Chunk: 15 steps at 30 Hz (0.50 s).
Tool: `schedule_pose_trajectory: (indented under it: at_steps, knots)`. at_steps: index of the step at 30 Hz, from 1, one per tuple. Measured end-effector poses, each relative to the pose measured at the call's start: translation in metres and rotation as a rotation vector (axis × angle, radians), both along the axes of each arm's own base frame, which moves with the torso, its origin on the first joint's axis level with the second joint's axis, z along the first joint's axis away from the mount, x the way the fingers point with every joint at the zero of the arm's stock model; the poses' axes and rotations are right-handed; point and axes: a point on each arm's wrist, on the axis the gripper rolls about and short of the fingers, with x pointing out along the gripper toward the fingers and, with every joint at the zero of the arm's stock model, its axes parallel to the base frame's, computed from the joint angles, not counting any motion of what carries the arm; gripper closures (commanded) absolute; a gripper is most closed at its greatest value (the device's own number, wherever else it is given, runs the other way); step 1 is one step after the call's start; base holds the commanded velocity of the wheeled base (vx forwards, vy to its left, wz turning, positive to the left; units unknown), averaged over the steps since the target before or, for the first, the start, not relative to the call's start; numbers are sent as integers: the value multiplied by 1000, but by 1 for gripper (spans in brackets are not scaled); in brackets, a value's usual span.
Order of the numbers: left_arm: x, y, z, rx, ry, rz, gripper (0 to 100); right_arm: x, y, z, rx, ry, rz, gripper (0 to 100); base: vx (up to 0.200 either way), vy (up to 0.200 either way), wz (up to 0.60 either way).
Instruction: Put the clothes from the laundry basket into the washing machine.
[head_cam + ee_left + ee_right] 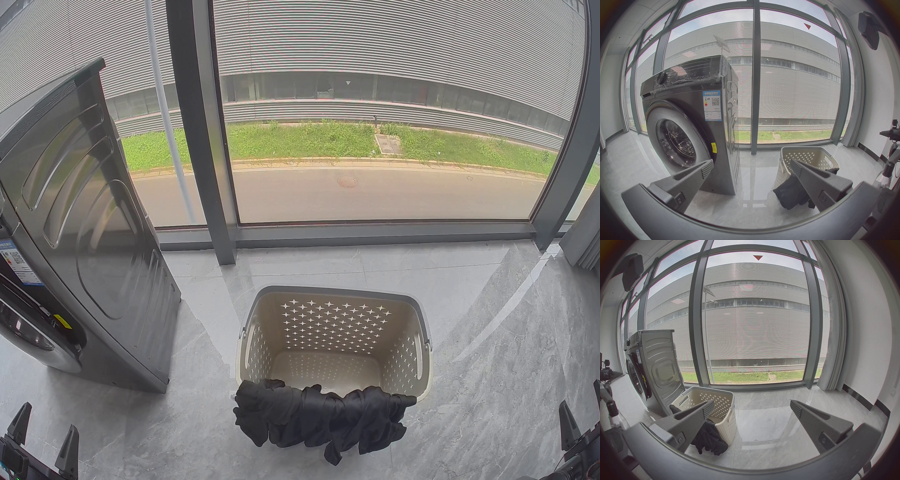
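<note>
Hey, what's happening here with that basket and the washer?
A two-armed robot is meant to load laundry. A black garment hangs over the near rim of the laundry basket, which stands on the floor beside the washing machine. The left gripper and right gripper hang low, jaws open, holding nothing.

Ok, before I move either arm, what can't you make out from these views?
- Washing machine door: the head view's left edge cuts most of it off; in the left wrist view dark glass hides what is inside, and whether it is latched cannot be told.
- Black clothes over the near rim of the laundry basket: folds hide whether it is one piece or several.
- Basket floor nearest the robot: hidden behind those clothes in the head view.
</note>
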Motion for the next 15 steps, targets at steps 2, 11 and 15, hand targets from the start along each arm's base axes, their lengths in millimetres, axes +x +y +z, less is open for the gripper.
schedule_pose_trajectory:
  at_steps: [2,11,15]
  knots:
    - [0,0,0,0,0,0,0,0,0,0,0,0,0,0,0,0,0]
    - [0,0,0,-1,0,-1,0,0,0,0,0,0,0,0,44,0,0]
    - [0,0,0,-1,0,-2,0,0,0,0,0,0,0,0,200,0,0]
